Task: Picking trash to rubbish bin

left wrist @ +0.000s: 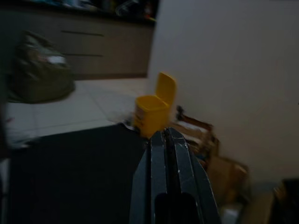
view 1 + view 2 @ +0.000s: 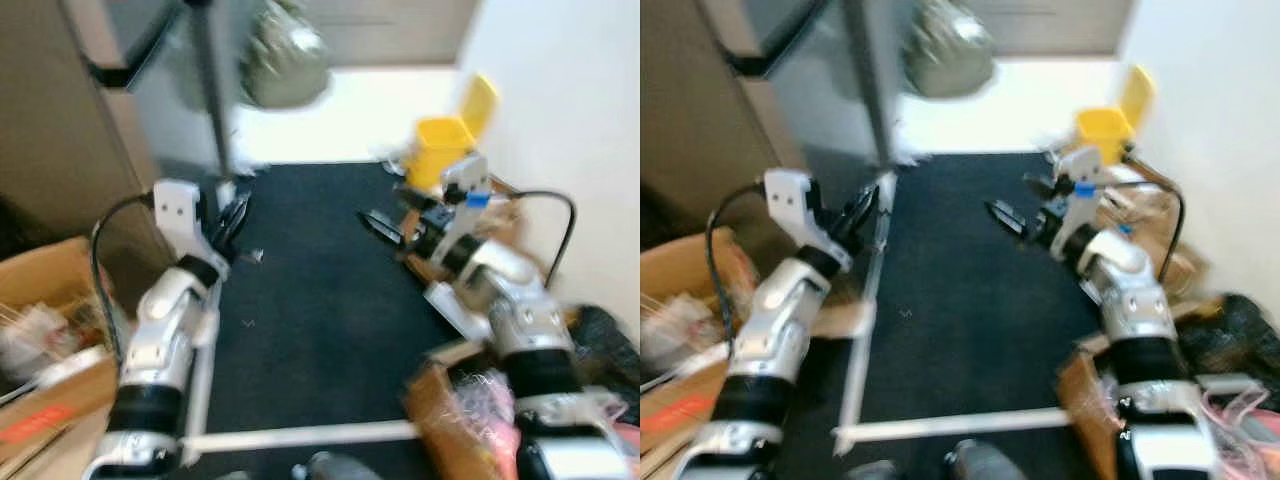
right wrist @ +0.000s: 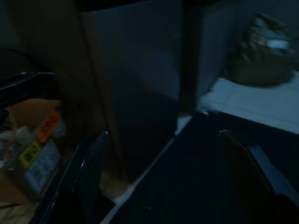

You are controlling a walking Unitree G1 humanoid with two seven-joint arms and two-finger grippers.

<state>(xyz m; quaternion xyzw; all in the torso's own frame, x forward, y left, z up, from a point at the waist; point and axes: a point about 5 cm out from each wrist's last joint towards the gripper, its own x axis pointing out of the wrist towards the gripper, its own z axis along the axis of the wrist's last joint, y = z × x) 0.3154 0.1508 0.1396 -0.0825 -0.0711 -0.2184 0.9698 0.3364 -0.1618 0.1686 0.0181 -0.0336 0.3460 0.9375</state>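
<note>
One yellow rubbish bin (image 2: pixel 446 146) with its lid up stands at the far edge of the dark carpet (image 2: pixel 310 300), against the white wall (image 2: pixel 570 120), blurred in the head views. The right pincer (image 2: pixel 385 226), fingers spread wide and empty, hovers near it above the carpet. The left pincer (image 1: pixel 168 140), pressed together with nothing between, points toward the bin from further off. Cardboard boxes (image 2: pixel 50 340) at both sides are cut off and smeared.
</note>
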